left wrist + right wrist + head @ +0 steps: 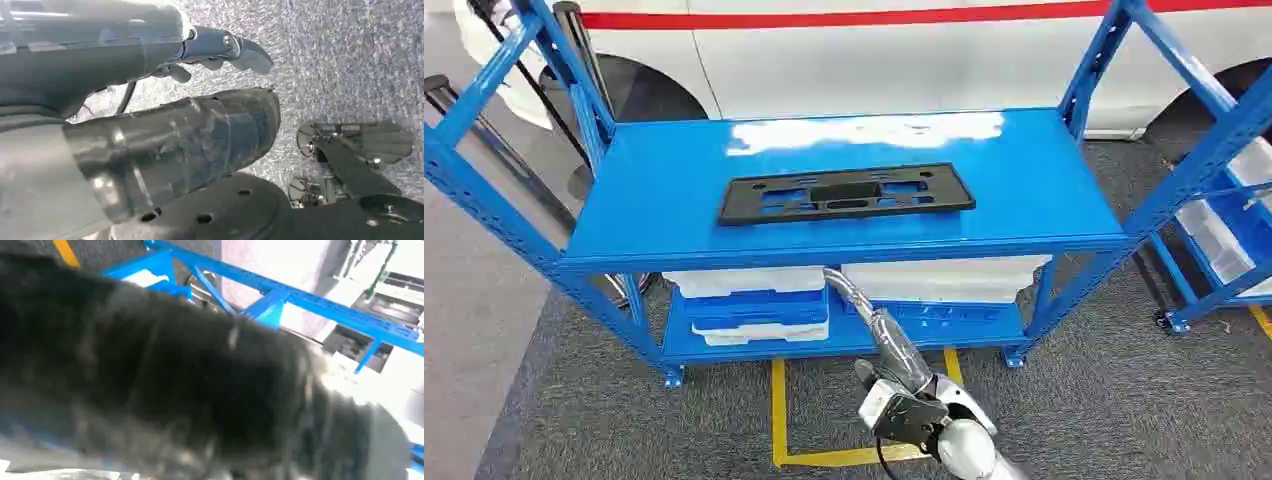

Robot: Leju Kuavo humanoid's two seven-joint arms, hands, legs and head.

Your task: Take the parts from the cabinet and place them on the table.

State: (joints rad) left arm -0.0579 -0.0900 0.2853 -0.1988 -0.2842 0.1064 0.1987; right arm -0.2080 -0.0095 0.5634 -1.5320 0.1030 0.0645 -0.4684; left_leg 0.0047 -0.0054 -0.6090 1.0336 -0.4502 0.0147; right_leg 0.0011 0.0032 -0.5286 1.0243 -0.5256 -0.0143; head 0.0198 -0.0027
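A flat black slotted panel (846, 192) lies on the top board of the blue shelf rack (1044, 190). In front of the rack, low in the head view, my right hand (909, 405) slants up toward the shelf edge, its bent tip near the lower bins. In the right wrist view the hand (175, 380) is a dark blur, with blue rack bars (300, 297) behind it. My left hand (165, 145) hangs over the grey floor, thumb and fingers (235, 47) apart, holding nothing.
White and blue bins (749, 305) and a white tray (944, 278) sit on the lower shelf. Yellow tape (779, 410) marks the grey carpet in front. A second blue rack (1224, 210) stands at the right; a white vehicle body (874, 50) is behind.
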